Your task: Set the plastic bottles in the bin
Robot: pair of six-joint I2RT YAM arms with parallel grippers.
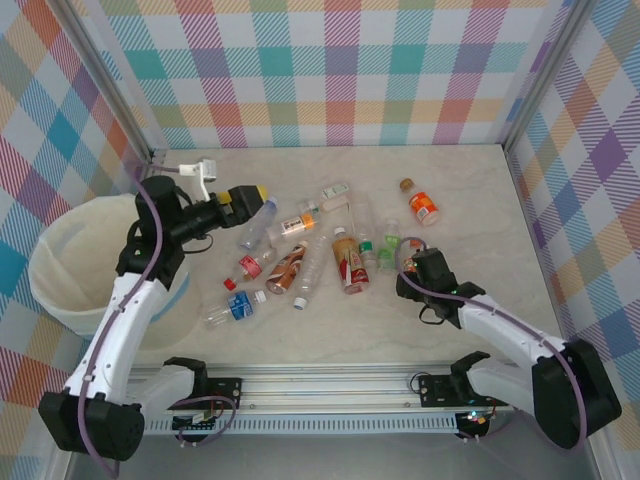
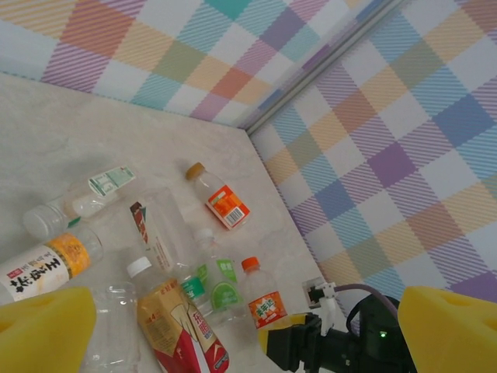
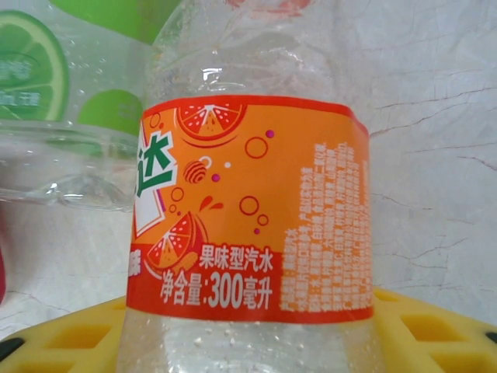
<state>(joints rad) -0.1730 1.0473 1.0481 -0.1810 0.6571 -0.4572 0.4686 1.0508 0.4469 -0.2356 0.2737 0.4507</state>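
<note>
Left claw [image 1: 255, 198], spread wide and empty, beside the bin [image 1: 60, 290]; well right of it, orange-labelled bottle [image 3: 248, 210] laid cap pointing away from right claw [image 1: 413, 262], which is partly closed on it.

A robot lab cell: plaid walls [image 1: 340, 70], aluminium rail [image 1: 340, 385], marble tabletop [image 1: 470, 200].
</note>
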